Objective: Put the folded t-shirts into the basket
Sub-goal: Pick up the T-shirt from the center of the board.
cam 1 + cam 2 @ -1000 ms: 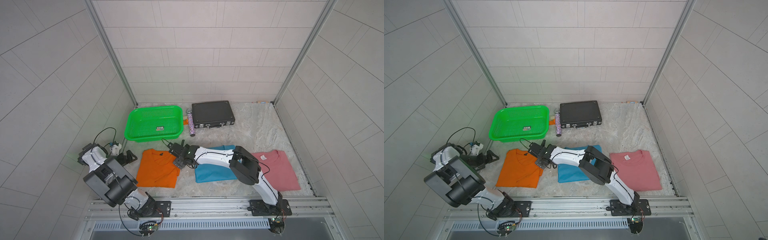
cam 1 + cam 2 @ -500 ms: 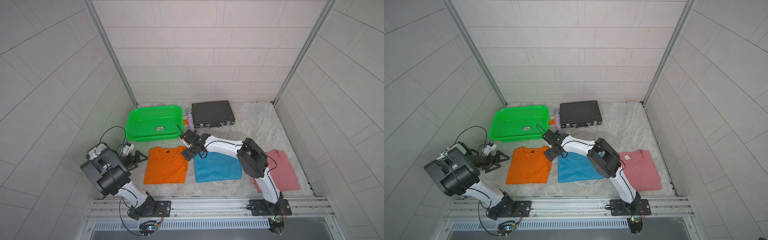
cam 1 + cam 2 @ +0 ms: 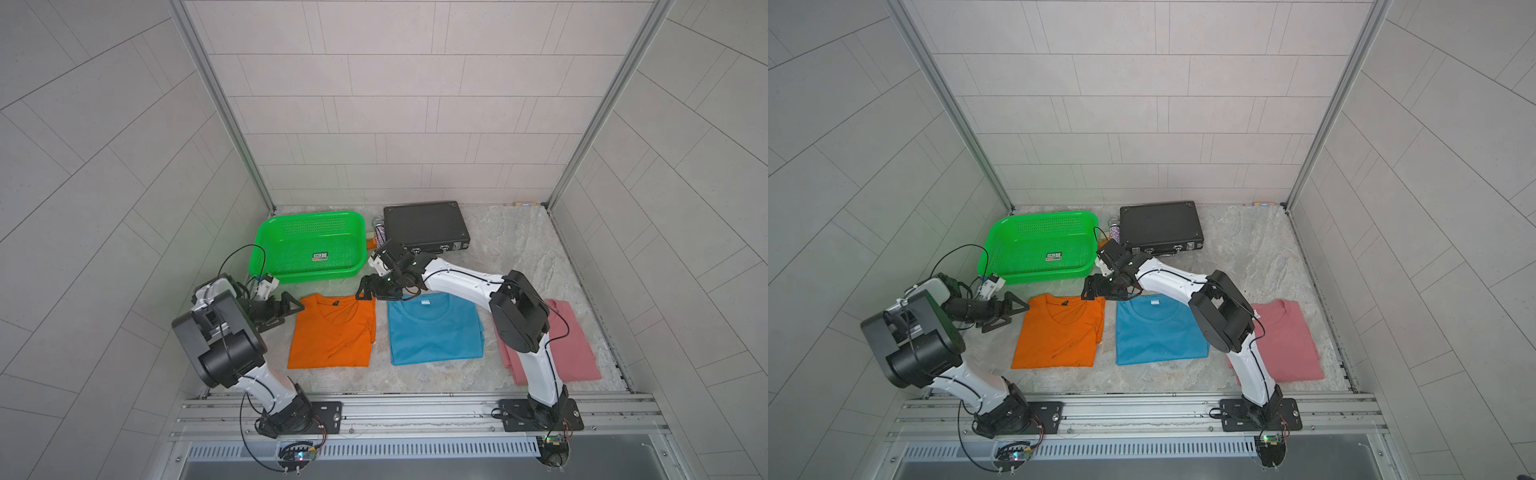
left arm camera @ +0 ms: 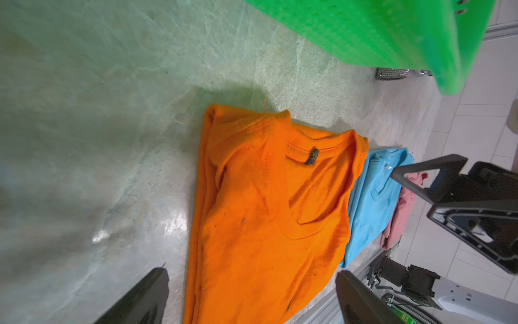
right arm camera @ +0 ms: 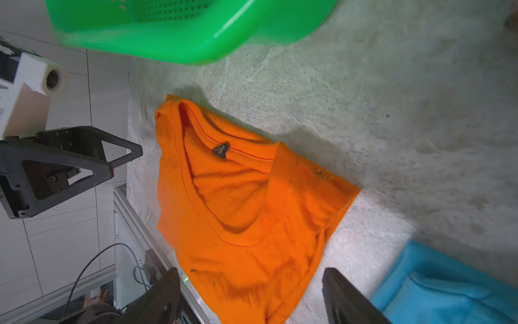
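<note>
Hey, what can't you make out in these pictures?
- Pink t-shirt: in both top views the right arm covers part of it.
- Sparkly thing between basket and black case: small, partly behind the arm in top views.
- Basket sticker: print too small in top views.
- Basket in both wrist views: blurred, cut off by the edge.

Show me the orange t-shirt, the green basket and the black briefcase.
orange t-shirt (image 3: 332,332): in a top view, middle of the chest.
green basket (image 3: 311,226): in a top view, far mesh wall.
black briefcase (image 3: 424,226): in a top view, middle of the lid.
</note>
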Robot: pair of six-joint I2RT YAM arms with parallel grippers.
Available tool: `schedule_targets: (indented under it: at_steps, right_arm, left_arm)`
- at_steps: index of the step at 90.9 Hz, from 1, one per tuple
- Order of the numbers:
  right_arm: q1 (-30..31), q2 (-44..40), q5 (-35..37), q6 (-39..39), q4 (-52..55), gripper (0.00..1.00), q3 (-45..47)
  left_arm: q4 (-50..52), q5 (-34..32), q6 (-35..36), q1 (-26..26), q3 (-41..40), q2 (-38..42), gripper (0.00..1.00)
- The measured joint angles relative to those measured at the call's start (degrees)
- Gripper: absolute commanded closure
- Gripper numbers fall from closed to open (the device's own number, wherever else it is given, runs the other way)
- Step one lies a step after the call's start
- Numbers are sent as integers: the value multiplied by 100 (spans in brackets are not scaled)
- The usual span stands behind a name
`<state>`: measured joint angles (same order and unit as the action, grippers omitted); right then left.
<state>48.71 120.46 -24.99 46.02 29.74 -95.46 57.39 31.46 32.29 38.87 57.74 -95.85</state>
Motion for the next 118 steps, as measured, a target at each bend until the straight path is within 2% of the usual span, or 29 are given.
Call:
schedule_targets:
  at_steps: [8, 19, 32, 41, 63, 73, 95, 111, 118]
  right_arm:
    - [9, 31, 17, 254, 26, 20, 66]
    - [11, 68, 9, 354, 15, 23, 273]
    - [-31, 304, -214, 380, -227, 26, 584]
    - [-76, 323, -339, 380, -409, 28, 623]
    - [-138, 367, -470, 385, -717, 42, 748]
    - [-175, 439, -601, 376, -859, 44, 750]
    - [-216, 511, -750, 369, -1115, 45, 750]
    - [-243, 546, -800, 348, -1261, 45, 752]
    - [-251, 555, -822, 345, -1279, 47, 758]
  left_arm:
    - [-225, -157, -234, -170, -72, 103, 13]
    - [-476, -369, -599, -306, -188, 356, 23]
    - [-745, -459, -979, -455, -195, 450, 26]
    - [-940, -411, -1311, -514, -197, 448, 34]
    - [-1554, -435, -2522, -551, -507, 682, 35]
    - [-1794, -313, -2933, -553, -772, 813, 34]
    - [-1987, -168, -3287, -551, -826, 90, 34]
    - [-1967, 103, -3377, -546, -699, -219, 43]
    - [-1956, 186, -3392, -546, -640, -343, 52]
